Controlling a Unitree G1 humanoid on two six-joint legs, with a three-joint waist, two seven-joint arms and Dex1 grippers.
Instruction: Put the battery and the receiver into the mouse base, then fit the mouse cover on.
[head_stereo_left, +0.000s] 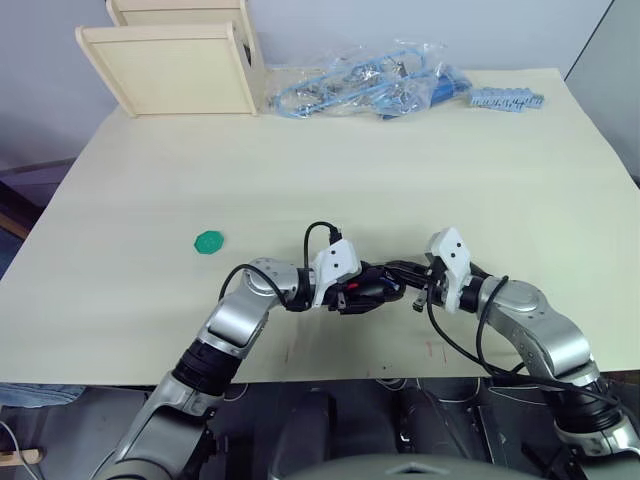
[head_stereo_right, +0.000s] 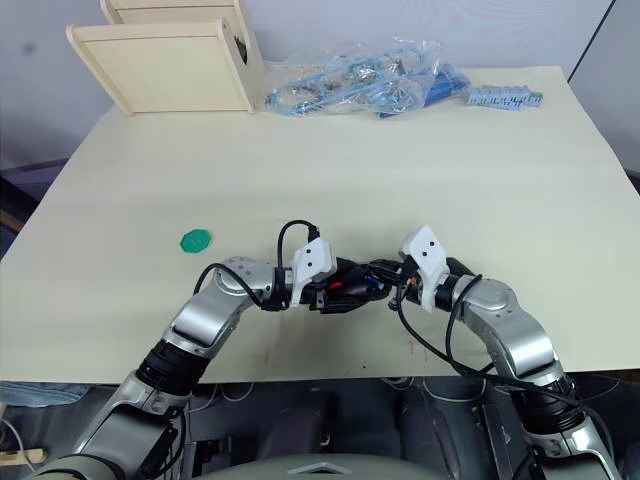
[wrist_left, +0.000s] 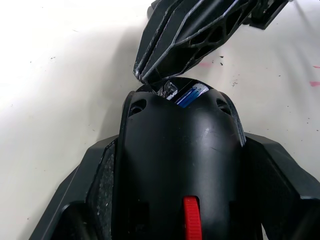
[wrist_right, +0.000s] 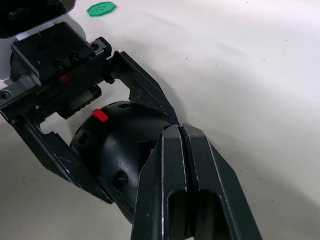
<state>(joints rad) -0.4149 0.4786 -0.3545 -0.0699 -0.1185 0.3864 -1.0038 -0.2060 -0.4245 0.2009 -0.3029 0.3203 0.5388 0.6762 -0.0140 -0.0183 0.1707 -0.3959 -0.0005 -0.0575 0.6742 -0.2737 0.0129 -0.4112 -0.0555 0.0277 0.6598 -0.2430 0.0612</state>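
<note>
My left gripper (head_stereo_left: 385, 285) is shut on the mouse base (head_stereo_left: 362, 292), a black shell with a red wheel (wrist_left: 191, 220), held just above the table near its front edge. The blue battery (wrist_left: 190, 95) lies in the hollow at the base's far end. My right gripper (wrist_right: 177, 129) is shut, its fingers (wrist_left: 192, 35) pressed together with their tips touching that same end of the base. A small glinting bit sits at those tips; I cannot tell whether it is the receiver. The mouse cover is out of view.
A green round disc (head_stereo_left: 209, 242) lies on the table (head_stereo_left: 150, 200) left of the arms. At the back stand a pale wooden box (head_stereo_left: 170, 65), a clear bag of blue parts (head_stereo_left: 370, 80) and a blue strip (head_stereo_left: 505, 100).
</note>
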